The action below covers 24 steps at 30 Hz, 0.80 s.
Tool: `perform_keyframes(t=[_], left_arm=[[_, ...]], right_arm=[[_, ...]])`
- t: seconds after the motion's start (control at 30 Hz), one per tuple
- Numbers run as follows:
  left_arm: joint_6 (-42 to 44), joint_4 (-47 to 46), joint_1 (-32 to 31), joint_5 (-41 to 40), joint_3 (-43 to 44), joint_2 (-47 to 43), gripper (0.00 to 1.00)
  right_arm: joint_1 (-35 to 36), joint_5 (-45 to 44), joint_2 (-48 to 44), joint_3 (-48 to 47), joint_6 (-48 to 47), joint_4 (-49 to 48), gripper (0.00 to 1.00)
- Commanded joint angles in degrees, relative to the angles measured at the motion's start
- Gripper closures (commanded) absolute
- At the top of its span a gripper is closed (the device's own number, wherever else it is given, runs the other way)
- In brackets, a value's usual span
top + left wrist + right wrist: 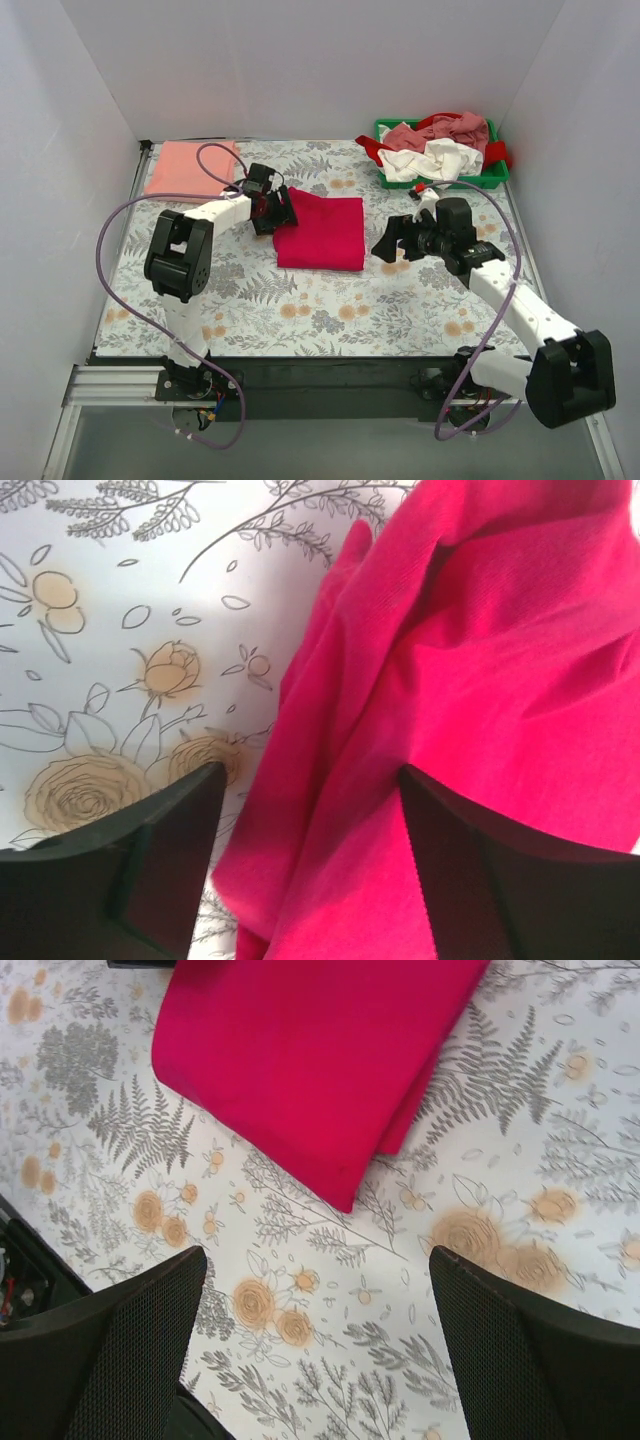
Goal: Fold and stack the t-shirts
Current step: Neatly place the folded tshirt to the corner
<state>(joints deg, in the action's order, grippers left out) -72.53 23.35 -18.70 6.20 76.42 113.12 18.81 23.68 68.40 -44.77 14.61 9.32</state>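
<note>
Progress, as you can read it: a salmon-pink cloth t-shirt [190, 168] lies folded flat at the far left corner of the flower-printed table cover [400, 310]. A large crimson-red cloth t-shirt [322, 232] lies folded to a rectangle mid-table, well apart from the pink one and not yet stacked on it. Your left gripper [272, 212] sits at the crimson shirt's rumpled left edge, jaws apart and straddling the cloth, not pinched on it. Your right gripper [395, 240] hovers just right of that shirt, jaws wide, holding nothing. Left to do: stack the crimson one, then fold the white [435, 160], dusty-pink [405, 135] and red [465, 125] tees heaped in the green plastic bin [470, 183] at far right. No brand, label or writing is readable anywhere.
</note>
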Motion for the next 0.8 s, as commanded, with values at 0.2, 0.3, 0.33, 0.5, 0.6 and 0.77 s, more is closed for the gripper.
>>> perform_keyframes(t=[0.2,0.3,0.33,0.5,0.6,0.77], left_arm=[[2.5,5.6,-5.6,-7.9,3.9,7.8,0.55],[2.9,6.5,-6.0,-9.3,5.6,9.4,0.69],[3.4,6.6,-6.1,-9.4,5.9,9.7,0.74],[7.0,7.9,-7.3,-16.8,8.3,10.4,1.00],[11.3,7.5,-7.1,-24.9,9.8,10.4,1.00],[25.3,0.0,-7.0,-34.6,11.0,10.3,1.00]], right_arm=[[-0.5,-23.4,-19.7,9.0,1.6,1.6,0.02],[-0.7,-28.3,-23.7,10.5,0.9,2.8,0.02],[-0.6,-29.1,-25.1,10.7,0.3,3.2,0.02],[-0.9,-36.0,-27.2,11.5,-0.5,5.3,0.02],[-1.0,-36.6,-26.8,11.7,-0.9,5.4,0.02],[-1.0,-36.4,-24.5,11.7,-1.5,5.5,0.02]])
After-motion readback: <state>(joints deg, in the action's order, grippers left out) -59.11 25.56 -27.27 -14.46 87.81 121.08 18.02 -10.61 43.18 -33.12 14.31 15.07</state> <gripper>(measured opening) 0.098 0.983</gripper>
